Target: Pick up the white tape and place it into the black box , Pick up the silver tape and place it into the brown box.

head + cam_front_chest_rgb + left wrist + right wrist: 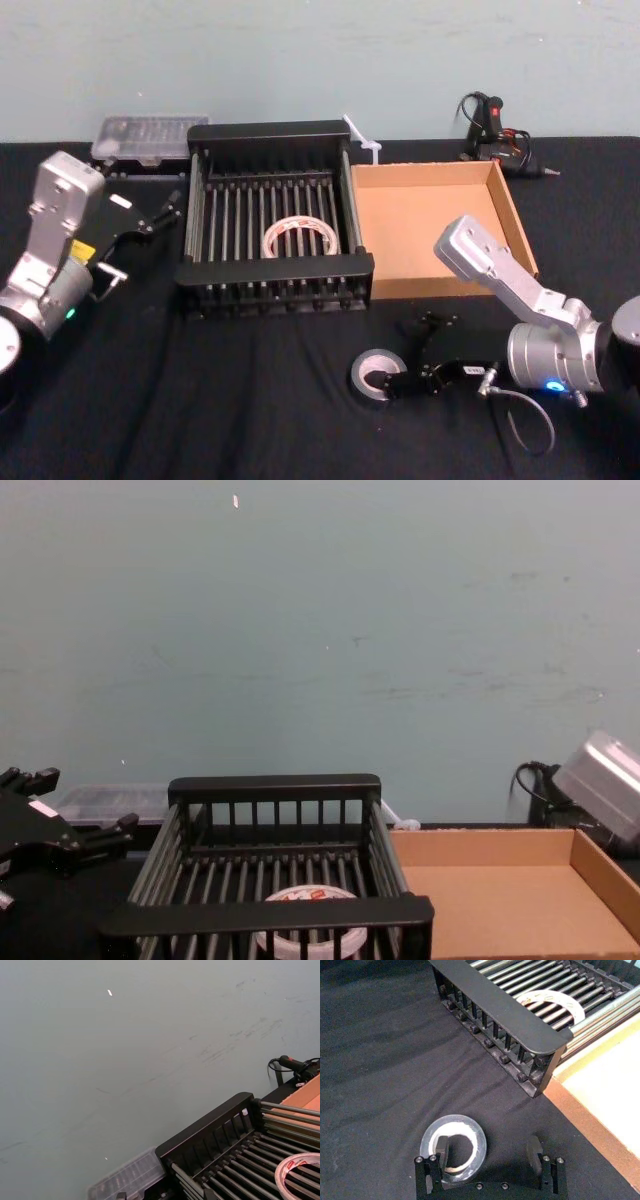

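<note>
The silver tape [362,365] [475,1132] lies flat on the black cloth in front of the brown box [420,230] [610,1085]. My right gripper [408,352] [488,1152] is open and low over the cloth; one finger [441,1147] stands in the roll's centre hole, the other is outside to the right. The white tape [297,237] [300,1170] [305,892] rests on the floor of the black box [275,268] [270,915]. Left of the crate, my left gripper [150,215] [60,820] hovers open and holds nothing.
A clear plastic case [150,135] sits left of the crate at the back. A black glue gun [490,125] with its cable lies behind the brown box. A small white piece [362,140] pokes up between the two boxes. Black cloth covers the table.
</note>
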Available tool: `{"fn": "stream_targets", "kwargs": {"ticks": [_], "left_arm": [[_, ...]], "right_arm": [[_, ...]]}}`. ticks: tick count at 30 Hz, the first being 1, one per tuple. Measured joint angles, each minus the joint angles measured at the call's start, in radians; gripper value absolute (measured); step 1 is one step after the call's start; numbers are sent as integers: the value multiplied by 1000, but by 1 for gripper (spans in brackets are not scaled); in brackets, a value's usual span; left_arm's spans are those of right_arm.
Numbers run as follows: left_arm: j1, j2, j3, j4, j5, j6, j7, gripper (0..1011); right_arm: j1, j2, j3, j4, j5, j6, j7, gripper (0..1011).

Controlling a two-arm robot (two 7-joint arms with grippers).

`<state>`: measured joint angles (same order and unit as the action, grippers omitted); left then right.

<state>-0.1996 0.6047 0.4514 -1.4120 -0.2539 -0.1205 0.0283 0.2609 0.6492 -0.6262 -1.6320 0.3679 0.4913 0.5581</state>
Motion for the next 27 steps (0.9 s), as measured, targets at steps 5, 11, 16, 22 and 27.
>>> {"fn": "stream_targets", "kwargs": {"ticks": [5, 11, 16, 22, 27], "left_arm": [[0, 0, 0, 0, 0, 0, 0, 1001], [0, 0, 0, 0, 0, 0, 0, 1001], [0, 0, 0, 0, 0, 0, 0, 1001], [0, 0, 0, 0, 0, 0, 0, 1001], [0, 0, 0, 0, 0, 0, 0, 1001]], "right_arm": [[4, -5, -4, 6, -5, 0, 2, 1002], [6, -9, -6, 12, -9, -1, 6, 1000], [7, -9, -6, 12, -9, -1, 6, 1000], [6, -9, -6, 11, -9, -2, 6, 1000], [6, -8, -6, 11, -9, -2, 6, 969]]}}
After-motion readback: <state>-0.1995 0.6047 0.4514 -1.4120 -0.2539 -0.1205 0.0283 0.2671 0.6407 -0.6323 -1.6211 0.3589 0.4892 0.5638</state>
